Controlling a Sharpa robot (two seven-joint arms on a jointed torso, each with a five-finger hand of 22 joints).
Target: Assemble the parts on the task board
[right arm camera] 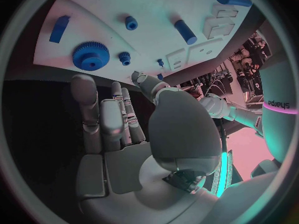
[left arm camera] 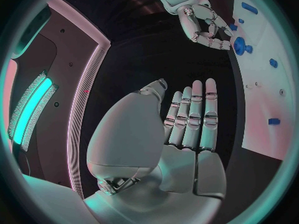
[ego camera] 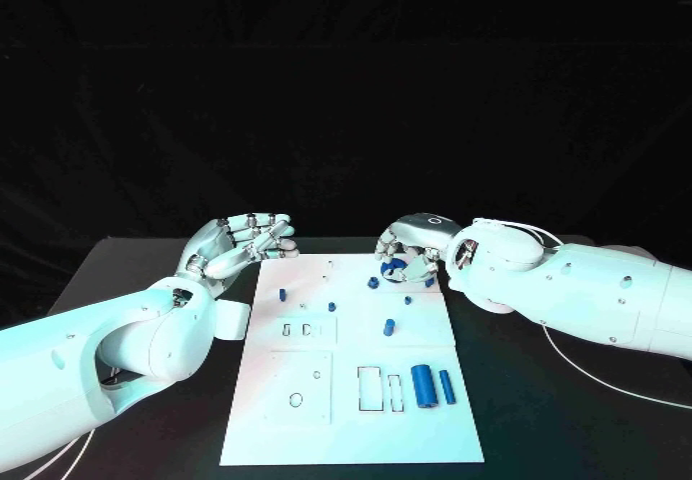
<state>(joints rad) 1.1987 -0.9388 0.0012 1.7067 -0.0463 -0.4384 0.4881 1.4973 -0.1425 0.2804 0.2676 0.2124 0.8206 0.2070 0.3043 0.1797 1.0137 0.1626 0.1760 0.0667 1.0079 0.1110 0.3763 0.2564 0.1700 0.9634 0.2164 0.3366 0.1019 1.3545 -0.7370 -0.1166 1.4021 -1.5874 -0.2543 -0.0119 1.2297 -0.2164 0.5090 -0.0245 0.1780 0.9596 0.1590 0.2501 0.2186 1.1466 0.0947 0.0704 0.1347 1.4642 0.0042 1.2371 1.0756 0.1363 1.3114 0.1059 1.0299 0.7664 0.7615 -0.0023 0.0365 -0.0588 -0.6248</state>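
Beside large blue gear (right arm camera: 91, 56), right robot hand (ego camera: 411, 252) open, empty.

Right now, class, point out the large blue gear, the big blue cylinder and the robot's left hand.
large blue gear (right arm camera: 91, 56): right wrist view, its toothed face.
big blue cylinder (ego camera: 423, 385): head view, middle of its body.
left hand (left arm camera: 187, 122): left wrist view, its extended fingers.

No legible text anywhere except "sharpa" in the right wrist view.
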